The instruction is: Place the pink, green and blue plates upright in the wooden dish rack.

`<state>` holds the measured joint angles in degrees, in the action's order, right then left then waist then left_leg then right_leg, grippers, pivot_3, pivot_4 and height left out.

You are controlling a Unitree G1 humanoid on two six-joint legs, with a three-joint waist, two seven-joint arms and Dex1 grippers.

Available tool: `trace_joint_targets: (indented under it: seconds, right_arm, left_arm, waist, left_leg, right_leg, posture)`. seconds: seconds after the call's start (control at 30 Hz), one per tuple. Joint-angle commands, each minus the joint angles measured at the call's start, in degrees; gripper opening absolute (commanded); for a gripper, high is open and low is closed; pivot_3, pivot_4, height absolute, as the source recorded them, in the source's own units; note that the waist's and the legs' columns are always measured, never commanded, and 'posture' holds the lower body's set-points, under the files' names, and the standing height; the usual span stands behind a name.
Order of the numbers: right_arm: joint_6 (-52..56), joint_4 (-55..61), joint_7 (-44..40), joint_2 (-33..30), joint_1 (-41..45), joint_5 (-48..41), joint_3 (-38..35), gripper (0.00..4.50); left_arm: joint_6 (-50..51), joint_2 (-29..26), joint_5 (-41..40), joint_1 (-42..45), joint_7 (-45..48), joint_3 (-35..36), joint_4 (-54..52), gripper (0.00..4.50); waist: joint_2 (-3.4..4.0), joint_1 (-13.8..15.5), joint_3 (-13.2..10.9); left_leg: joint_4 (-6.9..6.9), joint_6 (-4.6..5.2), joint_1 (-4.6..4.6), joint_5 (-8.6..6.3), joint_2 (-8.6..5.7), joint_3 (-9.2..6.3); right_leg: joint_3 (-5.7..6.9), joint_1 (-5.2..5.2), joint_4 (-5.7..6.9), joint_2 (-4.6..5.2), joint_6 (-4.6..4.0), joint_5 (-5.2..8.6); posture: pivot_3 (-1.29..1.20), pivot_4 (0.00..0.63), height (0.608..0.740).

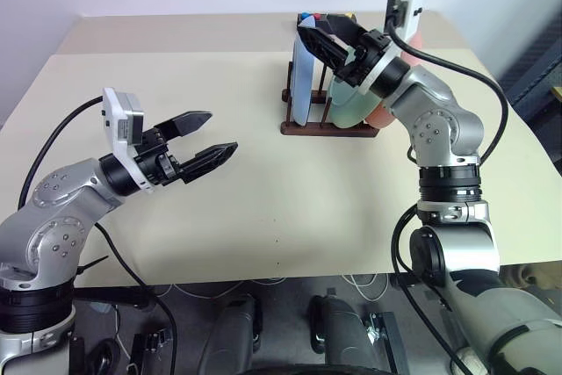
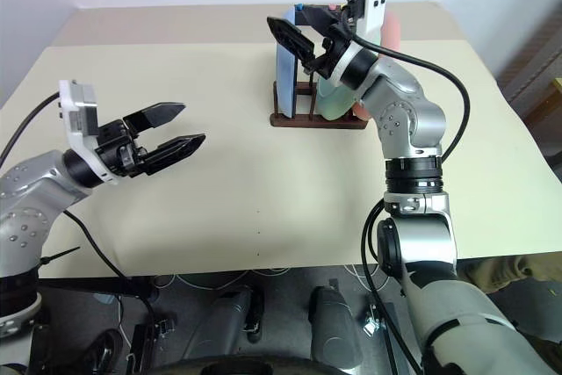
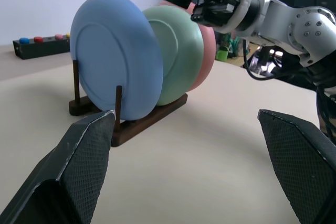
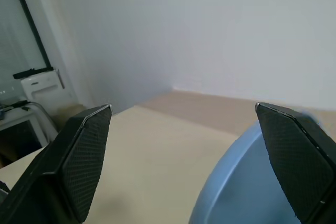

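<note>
1. Plates first: the blue plate (image 3: 116,56), green plate (image 3: 178,56) and pink plate (image 3: 207,51) all stand on edge in the wooden dish rack (image 3: 147,119), which sits at the upper middle of the left eye view, toward the far side of the worktop (image 1: 219,103).
2. Order in the rack, as the left wrist view shows it: blue nearest that camera, green behind it, pink last. Each leans a little and overlaps its neighbour; thin upright pegs on the rack hold them from rolling or tipping flat.
3. Right tool (image 1: 327,39) hangs just above the blue plate's top edge, its two black fingers spread wide and gripping nothing. I judge that it has let go of the blue plate, since the plate stands free in its slot.
4. Left tool (image 1: 204,138) hovers over bare worktop at the left of the frame, well apart from the rack, fingers wide open and empty, pointing toward the plates. It seems parked out of the way.
5. Judged from how things lie, all three plates are racked and the task looks complete.
6. Black box (image 3: 39,45) with coloured buttons lies behind the rack.
7. No brand, label or readable writing shows on anything.
</note>
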<state>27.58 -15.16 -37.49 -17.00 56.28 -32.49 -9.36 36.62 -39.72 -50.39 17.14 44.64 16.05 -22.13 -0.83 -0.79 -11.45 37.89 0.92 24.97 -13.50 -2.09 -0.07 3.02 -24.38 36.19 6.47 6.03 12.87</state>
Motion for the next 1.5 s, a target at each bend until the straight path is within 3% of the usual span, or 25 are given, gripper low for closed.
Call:
trace_joint_targets:
  seconds: [0.03,0.4,0.5,0.73,1.03,1.5]
  right_arm:
    - [-2.52,3.83,-1.02,-1.8,1.97,-0.98,-2.23,4.47]
    - [-8.15,16.78,-6.87,-11.3,-11.88,0.4,-3.47,4.47]
    - [-5.04,19.25,-7.11,-13.89,-15.73,-2.49,-6.03,3.68]
    - [-9.37,23.0,-8.97,-18.0,-28.12,4.73,-1.9,0.09]
    - [-20.02,14.56,-7.29,-18.69,-28.67,18.47,5.07,0.04]
    - [-30.68,4.16,-3.45,-19.23,-26.39,29.59,7.56,0.04]
  left_arm:
    - [-1.54,-0.79,0.91,2.97,2.11,-0.56,1.33,4.5]
    - [-3.16,-2.51,5.72,11.95,10.53,-4.47,11.37,4.5]
    - [-3.71,-1.96,6.91,13.82,12.02,-5.81,13.44,4.5]
    - [-3.8,-1.36,8.26,15.78,14.14,-6.91,15.37,4.5]
    - [-3.37,-1.65,8.61,15.68,14.07,-5.94,14.4,4.5]
    - [-3.07,-2.08,8.57,14.37,12.92,-4.65,12.63,4.5]
  waist:
    - [0.0,0.11,0.0]
    - [0.0,0.05,0.0]
    - [0.0,0.21,0.0]
    - [-0.02,0.05,0.01]
    - [-0.03,0.33,0.01]
    - [-0.03,0.15,0.01]
  left_leg:
    - [0.0,0.0,0.0,0.0,0.0,0.0]
    - [0.01,0.03,0.0,-0.01,-0.01,0.05]
    - [0.01,0.03,0.0,-0.02,0.01,0.04]
    - [0.04,0.07,0.0,-0.04,0.0,0.05]
    - [0.07,0.07,0.0,-0.04,-0.01,0.05]
    - [0.08,0.06,0.0,-0.03,-0.01,0.04]
  right_leg:
    - [0.0,0.0,0.0,0.0,0.0,0.0]
    - [0.01,0.04,-0.03,0.0,0.02,0.0]
    - [0.01,0.02,-0.03,0.0,0.02,0.0]
    - [0.0,0.07,-0.05,0.03,0.03,0.01]
    - [0.0,0.09,-0.06,0.03,0.03,0.01]
    - [0.0,0.09,-0.05,0.04,0.03,0.01]
  posture:
    - [0.0,0.15,0.735]
    - [0.0,0.15,0.735]
    - [0.0,0.15,0.735]
    - [0.0,0.15,0.735]
    - [0.0,0.15,0.735]
    - [0.0,0.15,0.735]
